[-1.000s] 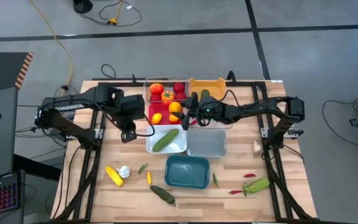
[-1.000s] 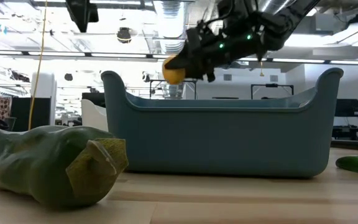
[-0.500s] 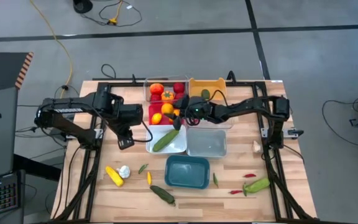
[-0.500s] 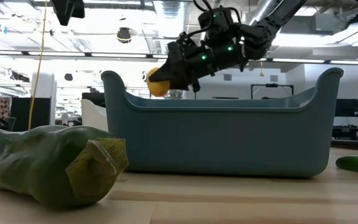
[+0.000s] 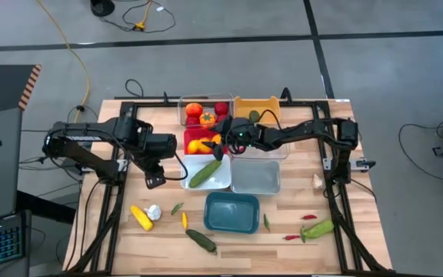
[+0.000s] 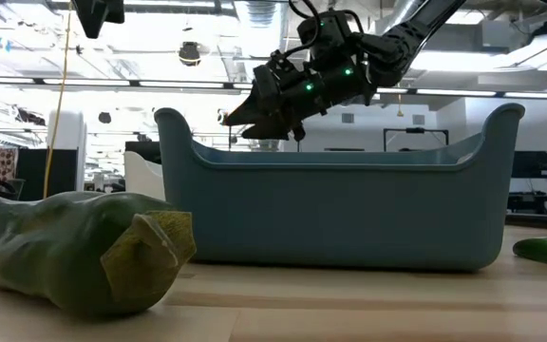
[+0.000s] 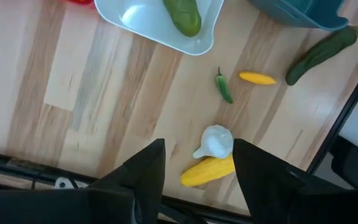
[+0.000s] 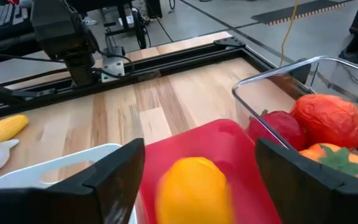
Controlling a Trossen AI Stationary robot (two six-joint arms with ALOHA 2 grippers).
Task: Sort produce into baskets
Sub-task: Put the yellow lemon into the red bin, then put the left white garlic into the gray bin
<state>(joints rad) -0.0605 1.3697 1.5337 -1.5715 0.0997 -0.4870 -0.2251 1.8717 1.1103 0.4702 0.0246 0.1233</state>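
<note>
Orange fruit (image 8: 194, 190) below right end effector (image 8: 194, 165)

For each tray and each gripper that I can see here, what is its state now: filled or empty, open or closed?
Right gripper: open, over the red plastic tray.
Left gripper: open, holding nothing.
Red plastic tray: holds orange fruits.
Clear plastic tray: holds tomatoes.
White plastic tray: holds one green cucumber.
Teal plastic tray: empty.
Pale grey-blue tray: empty.
</note>
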